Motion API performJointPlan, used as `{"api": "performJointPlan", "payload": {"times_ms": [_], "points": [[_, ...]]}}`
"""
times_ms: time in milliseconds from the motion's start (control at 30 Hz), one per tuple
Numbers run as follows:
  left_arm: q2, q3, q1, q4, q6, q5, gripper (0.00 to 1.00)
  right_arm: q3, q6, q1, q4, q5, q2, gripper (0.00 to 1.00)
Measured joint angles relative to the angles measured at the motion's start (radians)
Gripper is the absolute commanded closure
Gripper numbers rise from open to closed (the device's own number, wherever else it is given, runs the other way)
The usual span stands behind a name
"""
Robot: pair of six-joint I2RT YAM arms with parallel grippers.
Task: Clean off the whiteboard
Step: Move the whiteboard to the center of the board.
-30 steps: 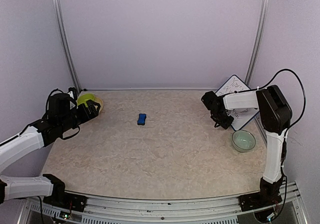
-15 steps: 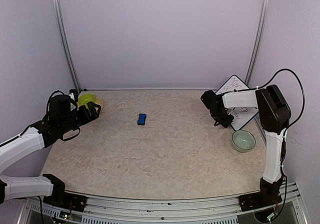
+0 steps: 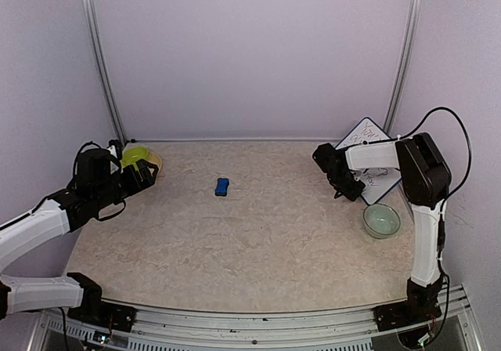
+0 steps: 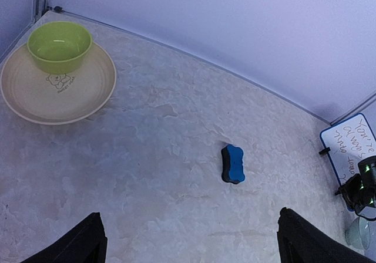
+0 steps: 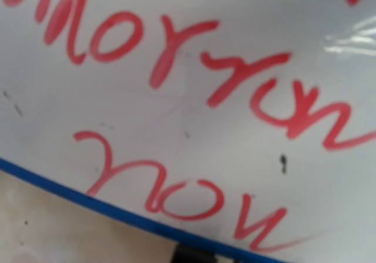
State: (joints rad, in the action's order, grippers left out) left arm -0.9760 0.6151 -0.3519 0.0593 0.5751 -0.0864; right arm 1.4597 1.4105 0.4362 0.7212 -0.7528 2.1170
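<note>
Beside whiteboard [image 3: 365, 135], right end effector [image 3: 351, 191], opening unseen.

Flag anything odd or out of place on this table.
The whiteboard in the far right corner stands tilted, covered in red writing, while the blue eraser lies alone mid-table, well apart from it.

Close view of whiteboard [image 5: 194, 98] filling the frame, red marker handwriting [image 5: 170, 49] across it, glare [image 5: 352, 40] upper right, blue frame [image 5: 70, 191] running diagonally lower left, beige table surface [image 5: 41, 233] below, black part [image 5: 197, 255] at bottom edge.
</note>
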Motion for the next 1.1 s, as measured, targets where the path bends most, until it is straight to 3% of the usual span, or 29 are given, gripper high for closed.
{"api": "performJointPlan", "payload": {"times_ms": [700,1100], "points": [[0.000,-0.008,-0.002,-0.001,0.000,0.000,0.02,0.001,0.026,0.000,0.005,-0.006,0.000,0.93],[0.001,-0.010,-0.002,-0.001,0.001,0.000,0.02,-0.005,-0.004,0.002,-0.014,-0.008,0.000,0.94]]}}
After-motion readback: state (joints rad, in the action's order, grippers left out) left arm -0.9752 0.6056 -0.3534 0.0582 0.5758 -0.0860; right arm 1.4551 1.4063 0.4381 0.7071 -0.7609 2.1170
